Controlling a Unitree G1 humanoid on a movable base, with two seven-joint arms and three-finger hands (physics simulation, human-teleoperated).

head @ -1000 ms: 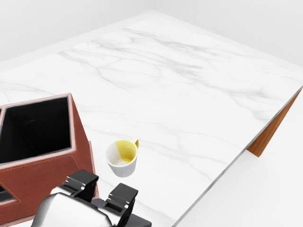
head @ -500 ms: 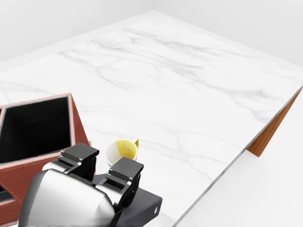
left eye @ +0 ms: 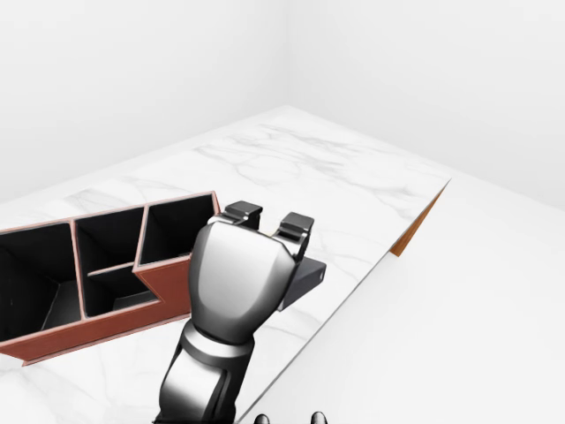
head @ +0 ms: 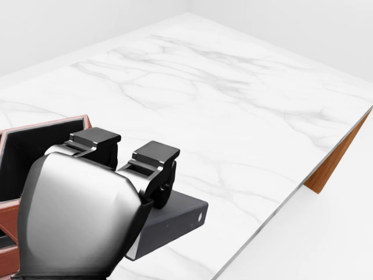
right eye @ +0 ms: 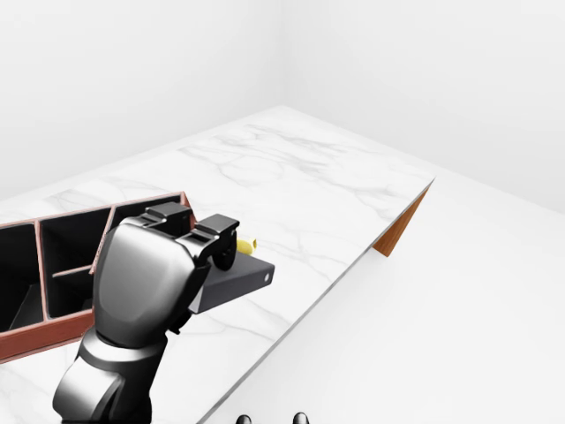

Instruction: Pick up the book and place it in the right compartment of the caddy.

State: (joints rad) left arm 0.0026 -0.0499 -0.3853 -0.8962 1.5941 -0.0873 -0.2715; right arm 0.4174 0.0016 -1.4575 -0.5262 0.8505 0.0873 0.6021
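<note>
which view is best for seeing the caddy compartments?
Left-eye view: the caddy shows several open compartments, with the hand covering only its right end. The right-eye view cuts off its left part. The head view shows just one corner behind the hand holding the book.

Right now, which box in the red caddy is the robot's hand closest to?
The rightmost compartment of the caddy. The left hand, holding the dark book, sits right at its right-hand end; the other compartments lie farther left.
</note>
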